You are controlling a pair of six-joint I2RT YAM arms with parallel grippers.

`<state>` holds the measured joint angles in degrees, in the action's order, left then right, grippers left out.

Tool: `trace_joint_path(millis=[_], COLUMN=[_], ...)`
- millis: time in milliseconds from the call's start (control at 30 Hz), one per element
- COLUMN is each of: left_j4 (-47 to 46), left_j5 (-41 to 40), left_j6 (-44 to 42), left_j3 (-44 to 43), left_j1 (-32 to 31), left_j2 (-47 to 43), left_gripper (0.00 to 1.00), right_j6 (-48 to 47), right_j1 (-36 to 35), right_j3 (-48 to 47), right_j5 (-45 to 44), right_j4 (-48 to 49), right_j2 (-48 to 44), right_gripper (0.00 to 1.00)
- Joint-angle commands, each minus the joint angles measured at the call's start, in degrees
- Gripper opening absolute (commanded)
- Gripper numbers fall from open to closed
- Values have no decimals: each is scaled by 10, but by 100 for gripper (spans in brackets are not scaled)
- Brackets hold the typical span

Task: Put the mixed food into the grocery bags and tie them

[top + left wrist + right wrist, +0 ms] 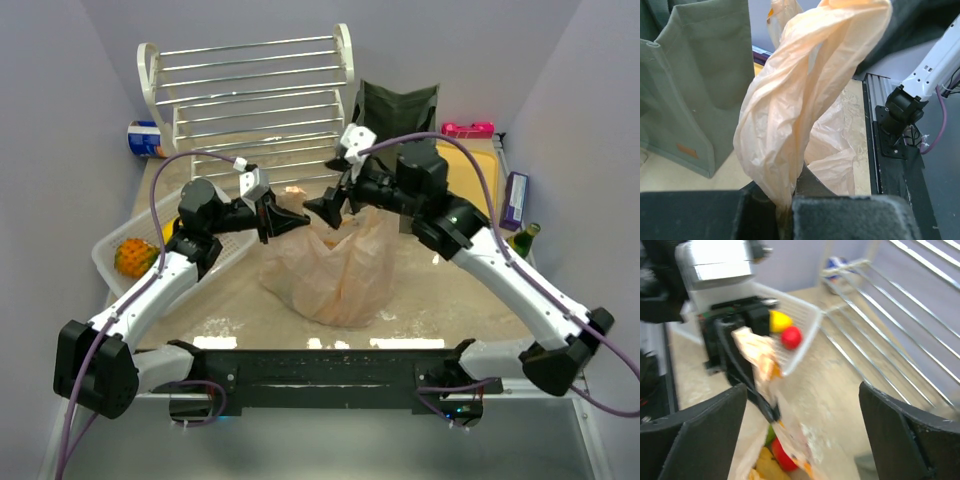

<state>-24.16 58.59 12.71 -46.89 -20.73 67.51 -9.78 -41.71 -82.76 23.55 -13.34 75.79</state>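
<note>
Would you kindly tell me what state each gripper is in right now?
Left gripper: closed on the thin translucent peach plastic bag.
Right gripper: open, holding nothing.

Behind bag (335, 268): rack (250, 95), tote (398, 105)

The right end effector (802, 435) stood with its fingers spread wide, holding nothing. Beyond them the left end effector (746, 347) pinched a strip of the peach plastic bag (759, 354). A red fruit (791, 337) and a yellow fruit (780, 320), both blurred, apparently lay in the white tray (812, 315).
</note>
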Motion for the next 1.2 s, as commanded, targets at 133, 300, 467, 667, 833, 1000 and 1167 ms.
trace_joint_path(millis=[133,300,467,667,833,1000,1167], left_j4=[14,19,22,24,41,62,83], left_j5=[-24,-29,-33,-39,-59,-114,-159], left_j6=[-14,-19,-19,-20,-23,13,51], left_j3=[-5,-3,-4,-4,-9,-8,-3], left_j1=[-1,0,-1,-1,2,32,35], left_j2=[-14,-18,-19,-19,-27,-72,-130], left_gripper=[0,0,0,0,0,0,0], right_j6=[42,74,83,86,112,134,152], right_j1=[53,69,69,69,69,68,69], right_j3=[82,123,161,189,173,126,106], right_j5=[-294,-337,-316,-283,-339,-379,-351], right_j4=[-24,-21,18,47,36,24,3], right_j2=[-142,-143,-146,-123,-138,-202,-247], right_gripper=[99,99,99,99,53,0,0])
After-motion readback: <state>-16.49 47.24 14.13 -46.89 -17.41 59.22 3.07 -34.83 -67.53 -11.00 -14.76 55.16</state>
